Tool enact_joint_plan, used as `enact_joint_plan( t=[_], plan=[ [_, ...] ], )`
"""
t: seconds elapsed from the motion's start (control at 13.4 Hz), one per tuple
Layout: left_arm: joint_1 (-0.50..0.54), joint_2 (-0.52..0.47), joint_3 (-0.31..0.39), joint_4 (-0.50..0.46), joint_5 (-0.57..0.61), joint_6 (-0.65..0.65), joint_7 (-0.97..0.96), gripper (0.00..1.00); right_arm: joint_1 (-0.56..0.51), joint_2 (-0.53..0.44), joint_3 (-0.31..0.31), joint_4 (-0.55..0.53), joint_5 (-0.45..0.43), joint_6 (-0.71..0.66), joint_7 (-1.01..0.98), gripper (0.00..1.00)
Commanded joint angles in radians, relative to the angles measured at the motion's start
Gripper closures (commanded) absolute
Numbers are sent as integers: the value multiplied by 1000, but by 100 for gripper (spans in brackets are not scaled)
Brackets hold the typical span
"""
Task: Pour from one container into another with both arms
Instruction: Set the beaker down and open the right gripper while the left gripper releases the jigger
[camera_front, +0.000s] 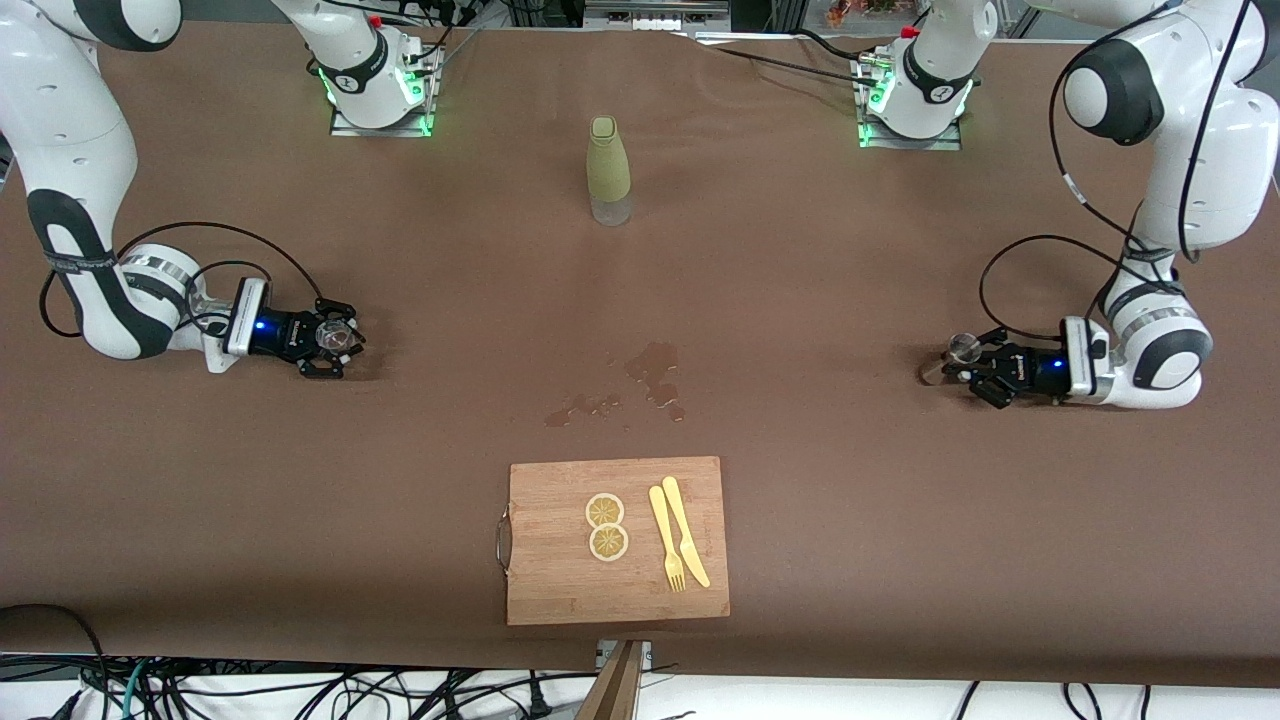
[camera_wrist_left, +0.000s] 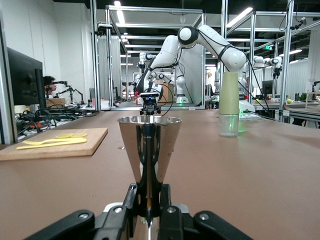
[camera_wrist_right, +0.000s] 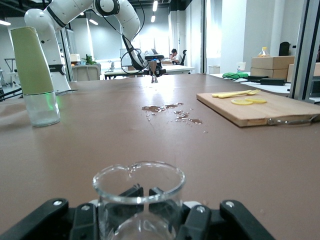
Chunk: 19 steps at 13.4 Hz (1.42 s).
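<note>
The right gripper (camera_front: 335, 345) sits low at the right arm's end of the table (camera_front: 850, 480), its fingers clenched on a small clear glass beaker (camera_wrist_right: 138, 192) with a pouring lip. The glass looks empty, though that is hard to tell.

Midway between the arms stands a pale green bottle (camera_front: 608, 170) with a clear base. Nearer the front camera lie a wet spill (camera_front: 650, 375) and then a wooden cutting board (camera_front: 617, 540) carrying two lemon slices (camera_front: 606, 527), a yellow fork (camera_front: 665, 538) and a yellow knife (camera_front: 686, 530).

At the left arm's end, the left gripper (camera_front: 975, 372) grasps a shiny metal cone-shaped cup (camera_wrist_left: 149, 150), held upright by its narrow waist.

Both vessels are gripped and well apart, and the step in hand seems to be setting them down. Both should stay level on the way and come down on bare table, given the spill already there.
</note>
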Motion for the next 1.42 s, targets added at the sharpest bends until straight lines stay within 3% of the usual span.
enact_joint_plan(
  t=[0.0,0.07,0.15,0.22,0.75,0.82,0.9,1.12,1.35],
  plan=[
    [9,-6,23,-11,26,-16,93,100,-24,34,9,8,-10,-24,-59,100],
    [17,0,23,-11,26,-19,104,100,-23,34,6,10,-12,-18,-53,99],
    [26,1,23,-13,29,-22,119,100,-23,42,6,10,-15,-17,-42,46],
    [26,6,23,-20,41,-24,128,100,-24,48,6,16,-18,-20,-42,1],
    [29,46,23,-22,65,-19,193,100,-21,33,-87,39,-137,-33,41,0],
    [27,50,23,-19,65,-15,190,73,-20,33,-110,40,-144,-46,48,0],
    [27,55,23,-11,65,-12,183,1,-18,31,-121,55,-156,-59,62,0],
    [27,34,32,25,70,33,69,0,-18,15,-140,138,-229,-104,184,0],
    [26,-2,52,113,140,112,-184,0,-10,-50,-146,181,-285,-107,400,0]
  ],
)
